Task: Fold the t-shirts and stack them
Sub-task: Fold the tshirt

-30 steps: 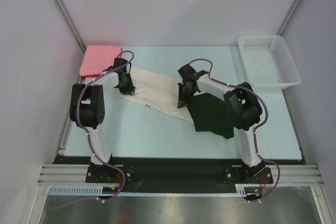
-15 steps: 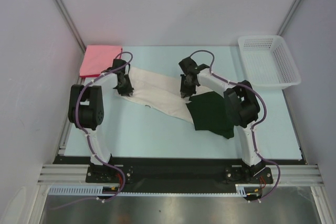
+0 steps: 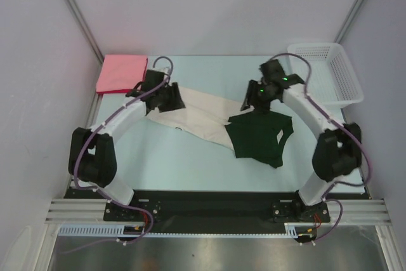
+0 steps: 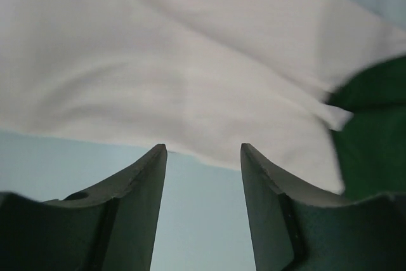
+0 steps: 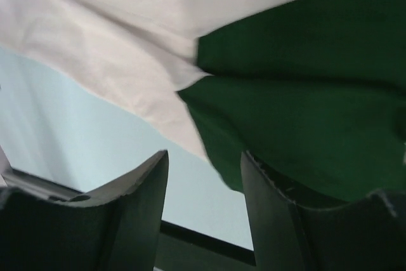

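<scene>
Top external: cream-and-green shirt (image 3: 203, 118) lies rumpled across middle of bench (image 3: 184, 163), pink shirt (image 3: 120, 73) folded at back-left corner. L jaws over cream end, R jaws over green end, both apart, empty. Step looks like flattening pre-fold; next needs firm pinches on edges, pulled taut.

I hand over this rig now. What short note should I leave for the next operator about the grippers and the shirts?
Left gripper: jaws open, holding nothing, over the cream end of the cream-and-green shirt.
Right gripper: jaws open, empty, by its green part.
Pink shirt: folded square, at the far left corner of the table.
Done: pink shirt folded.
Left: fold the cream-and-green shirt, which lies loose across the table, then stack the two.
</scene>
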Available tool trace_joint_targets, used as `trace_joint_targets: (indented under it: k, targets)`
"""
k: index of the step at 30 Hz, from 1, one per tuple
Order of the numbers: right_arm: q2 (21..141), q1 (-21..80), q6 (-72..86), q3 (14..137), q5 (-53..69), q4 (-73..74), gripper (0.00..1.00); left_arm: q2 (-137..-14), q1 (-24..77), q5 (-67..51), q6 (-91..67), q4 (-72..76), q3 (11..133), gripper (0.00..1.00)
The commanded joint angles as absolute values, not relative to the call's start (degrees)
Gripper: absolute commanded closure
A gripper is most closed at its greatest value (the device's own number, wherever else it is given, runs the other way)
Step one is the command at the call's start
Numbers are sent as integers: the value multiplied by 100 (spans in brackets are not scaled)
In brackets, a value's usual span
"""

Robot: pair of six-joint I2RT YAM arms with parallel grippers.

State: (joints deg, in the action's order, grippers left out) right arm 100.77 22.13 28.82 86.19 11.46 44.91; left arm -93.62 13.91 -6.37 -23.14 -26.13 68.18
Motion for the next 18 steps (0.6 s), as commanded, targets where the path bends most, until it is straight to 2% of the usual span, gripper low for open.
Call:
trace_joint_targets:
  k: [1, 2, 9, 11, 14, 18]
  targets:
    - [9072, 1443, 2602, 7528, 1537, 5027, 44, -9035, 2291, -2157, -2889, -1787, 6619, 44]
    - [8609, 1015, 2575, 7245, 1756, 5027, 44, -9070, 2468, -2362, -3005, -1671, 6540, 44]
    - [7375, -630, 2224, 5777, 2416, 5176, 42, -9333, 3901, -3172, -3672, -72, 5952, 43]
    - [7146, -851, 2171, 5608, 2557, 5212, 42, -9509, 4209, -3339, -3972, 456, 5845, 44]
    - [6926, -967, 2180, 5327, 2663, 5221, 42, -9791, 4543, -3296, -4121, 965, 5652, 57]
    - [6812, -976, 2259, 5124, 2742, 5142, 42, -10071, 4711, -3217, -4499, 1793, 5221, 52]
